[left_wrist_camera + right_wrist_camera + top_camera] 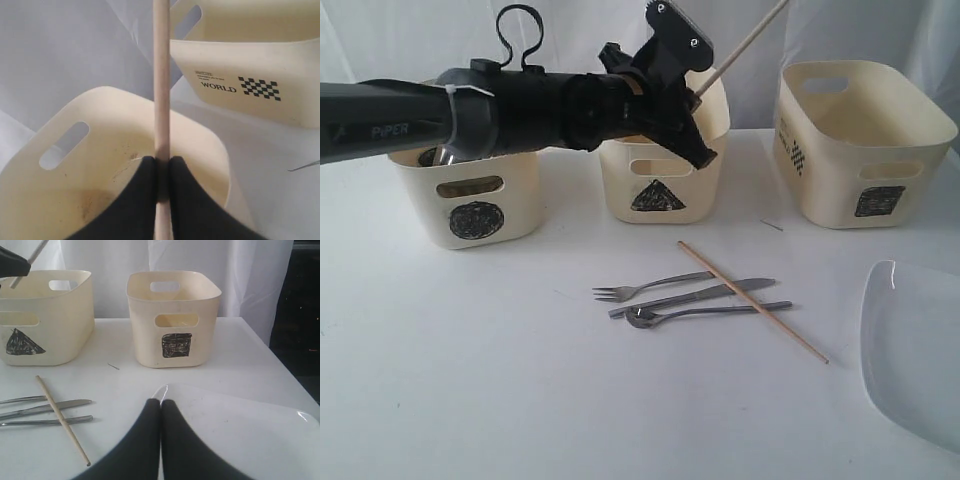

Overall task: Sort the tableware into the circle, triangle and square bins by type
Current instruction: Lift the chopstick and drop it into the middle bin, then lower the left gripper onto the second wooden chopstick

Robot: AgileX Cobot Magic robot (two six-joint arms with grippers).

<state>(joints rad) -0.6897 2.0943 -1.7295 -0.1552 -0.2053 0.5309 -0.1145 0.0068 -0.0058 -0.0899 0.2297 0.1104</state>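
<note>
Cream plastic tubs, three in number, are lined along the back of a white table (470,380): the circle bin (470,205) at the left of the exterior view, the triangle bin (660,185) in the middle and the wider square bin (860,140) at the right, set slightly apart from the other two. Two wooden chopsticks are counted. One, the held chopstick (161,75), is pinched between the narrowed jaws of the left gripper (161,170) and hangs tilted above the open triangle bin, whose stained floor is seen beneath it. The other, the loose chopstick (752,301), is laid diagonally across the knife (695,297) and the spoon (705,312). One fork (650,288) lies just behind them, so that three steel pieces are grouped at the table's centre.

A shiny object is glimpsed at the circle bin's rim, largely hidden by the arm; what it is cannot be told. The square bin's contents are not shown.

One clear plate (915,350) is set at the front right and is cut off by the frame. The right gripper (160,407) is pressed fully closed, with nothing in it, above the plate's near edge. Bare tabletop is left open before the circle bin and in front of the cutlery.
</note>
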